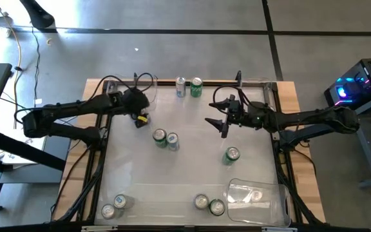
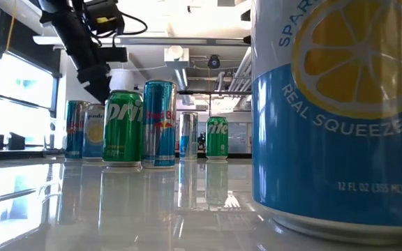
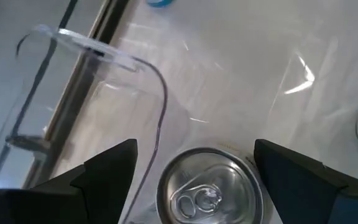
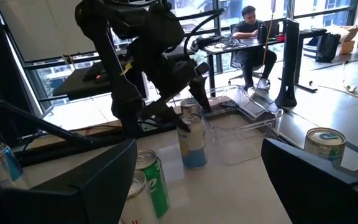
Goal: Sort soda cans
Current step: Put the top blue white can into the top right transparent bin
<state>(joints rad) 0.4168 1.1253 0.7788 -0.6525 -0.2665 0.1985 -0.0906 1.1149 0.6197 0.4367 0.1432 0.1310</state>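
From where I stand, the sorting looks barely begun. The left tool (image 1: 138, 111) hangs over a yellow-and-blue can (image 1: 141, 119) at the table's (image 1: 192, 183) far left corner, just beside a clear bin (image 1: 129, 82); its fingers stand wide on either side of the can's top and do not press it, so I judge the can still to be grasped there, outside the bin's wall rather than in it. The right tool (image 1: 219, 119) hovers wide open and empty over the middle right.

The rest are scattered:
- a silver-blue can (image 1: 180, 86) and a green can (image 1: 196, 86) at the far edge
- a green and silver pair (image 1: 165, 138) mid-table
- a lone green can (image 1: 231, 155) to the right
- two cans (image 1: 114, 205) at the near left
- two more (image 1: 209, 204) beside the near clear bin (image 1: 255, 196), which looks empty

Nearly everything remains to be grouped.
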